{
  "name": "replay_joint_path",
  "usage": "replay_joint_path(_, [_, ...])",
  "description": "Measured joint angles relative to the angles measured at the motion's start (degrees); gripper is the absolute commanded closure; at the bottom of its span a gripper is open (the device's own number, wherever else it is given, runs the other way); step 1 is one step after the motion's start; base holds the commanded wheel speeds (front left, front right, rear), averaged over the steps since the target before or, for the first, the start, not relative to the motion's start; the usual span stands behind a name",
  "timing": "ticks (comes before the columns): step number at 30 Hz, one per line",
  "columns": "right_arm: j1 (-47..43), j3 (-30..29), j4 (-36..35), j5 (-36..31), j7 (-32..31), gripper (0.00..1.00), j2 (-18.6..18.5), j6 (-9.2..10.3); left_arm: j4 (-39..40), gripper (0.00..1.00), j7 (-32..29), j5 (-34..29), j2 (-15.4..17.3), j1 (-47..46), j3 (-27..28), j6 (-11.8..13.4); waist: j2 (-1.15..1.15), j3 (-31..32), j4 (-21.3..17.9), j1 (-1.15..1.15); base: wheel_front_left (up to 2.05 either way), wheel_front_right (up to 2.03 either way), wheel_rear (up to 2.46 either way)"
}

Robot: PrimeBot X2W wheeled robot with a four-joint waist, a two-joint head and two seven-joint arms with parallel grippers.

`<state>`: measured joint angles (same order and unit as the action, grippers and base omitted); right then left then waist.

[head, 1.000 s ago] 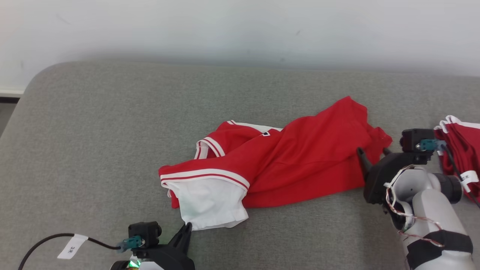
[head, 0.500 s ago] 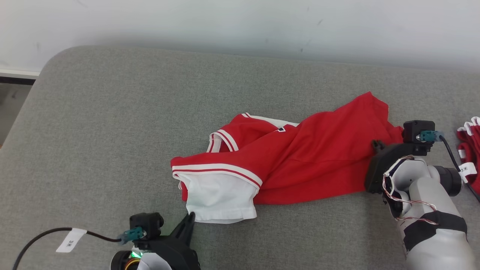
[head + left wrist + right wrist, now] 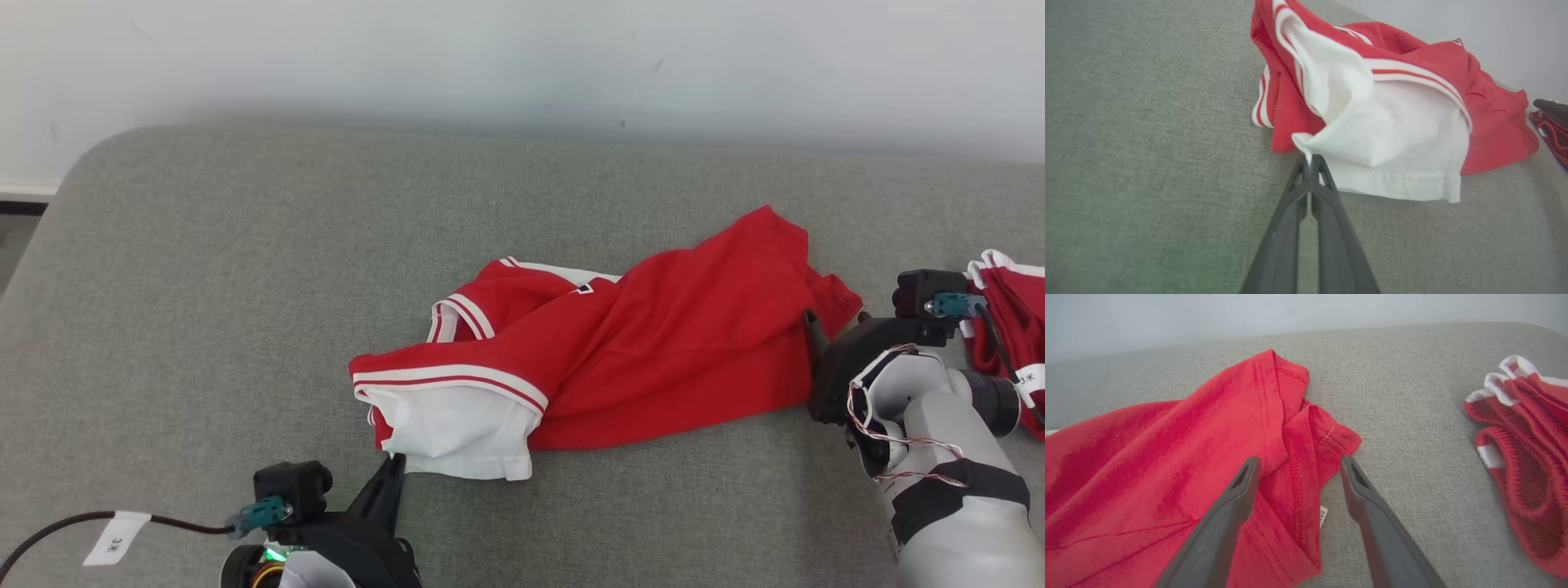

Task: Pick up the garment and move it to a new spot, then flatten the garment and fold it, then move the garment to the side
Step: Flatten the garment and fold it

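Observation:
The garment (image 3: 653,343) is a red shirt with white striped trim and a white sleeve, lying crumpled in the middle of the grey cushion (image 3: 229,269). My left gripper (image 3: 395,462) is at the sleeve's near left corner. In the left wrist view the left gripper (image 3: 1309,160) is shut, pinching the white corner of the garment (image 3: 1400,122). My right gripper (image 3: 834,320) is at the shirt's right end. In the right wrist view the right gripper (image 3: 1299,461) is open, with the folded red hem of the garment (image 3: 1167,457) between its fingers.
A second red piece of clothing with white trim (image 3: 1008,327) lies bunched at the right edge, close to my right wrist; it is also in the right wrist view (image 3: 1523,457). A pale wall runs behind the cushion. The cushion's rounded left corner (image 3: 73,171) drops off to the floor.
The head camera swung away and back, leaving the whole picture nearly as it was. The white sleeve's near corner has bunched up at my left fingertips. My right gripper stays at the red hem.

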<state>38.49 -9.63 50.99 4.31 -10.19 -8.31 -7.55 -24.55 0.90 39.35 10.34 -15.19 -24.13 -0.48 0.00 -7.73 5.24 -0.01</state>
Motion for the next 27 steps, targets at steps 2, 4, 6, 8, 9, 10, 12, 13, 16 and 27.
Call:
replay_joint_path(2, [0.6,-0.3,1.1,0.0,0.5,0.00,-0.2,0.00,0.7,1.00,-0.5,0.0,-0.1,0.0,-0.4,0.1,0.00,-0.5,0.0,0.00,0.00,0.00,0.00])
replay_joint_path(4, [1.3,-0.2,2.4,0.2,0.8,0.00,-0.1,0.00,1.2,1.00,-0.9,-0.1,-0.2,-0.1,-1.0,0.1,0.00,-1.1,0.3,0.01,0.00,0.00,0.00])
replay_joint_path(6, [2.5,0.4,3.3,0.2,1.5,0.00,0.0,0.00,1.5,1.00,-1.0,-0.2,-0.2,-0.1,-1.4,0.1,0.00,-1.7,0.7,0.00,0.00,0.00,0.00])
replay_joint_path(8, [3.4,1.4,3.9,0.4,1.9,0.00,0.0,0.00,1.7,1.00,-1.3,-0.3,-0.2,-0.1,-1.6,0.1,0.00,-2.3,1.2,0.00,0.00,0.00,0.00])
replay_joint_path(9, [3.8,1.8,4.3,0.6,2.2,0.00,0.0,0.00,1.8,1.00,-1.3,-0.3,-0.2,-0.2,-1.6,0.1,0.00,-2.6,1.4,0.01,0.00,0.00,0.00])
replay_joint_path(10, [4.3,2.7,5.2,0.8,2.7,0.55,-0.1,0.00,1.9,1.00,-1.4,-0.3,-0.4,-0.2,-1.7,0.1,0.00,-3.0,1.9,0.01,0.00,0.00,0.00])
replay_joint_path(12, [4.8,3.4,5.9,1.3,3.2,0.99,-0.3,0.00,1.9,1.00,-1.4,-0.3,-0.4,-0.2,-1.7,0.2,0.00,-3.4,2.2,0.01,0.00,0.00,0.00])
replay_joint_path(13, [5.0,3.8,6.1,1.3,3.3,1.00,-0.4,0.00,1.9,1.00,-1.4,-0.2,-0.4,-0.2,-1.7,0.2,0.00,-3.5,2.3,0.01,0.00,0.00,0.00])
replay_joint_path(16, [5.0,4.5,6.9,1.6,4.0,1.00,-0.9,0.00,1.7,1.00,-1.1,0.0,-0.4,-0.2,-1.6,0.2,0.00,-3.4,2.4,0.01,0.00,0.00,0.00])
replay_joint_path(27, [0.7,4.4,-3.7,8.3,5.2,1.00,-0.9,0.00,3.8,1.00,0.7,1.8,0.5,1.5,0.7,1.6,0.00,-0.4,1.2,0.00,0.00,0.00,0.00])
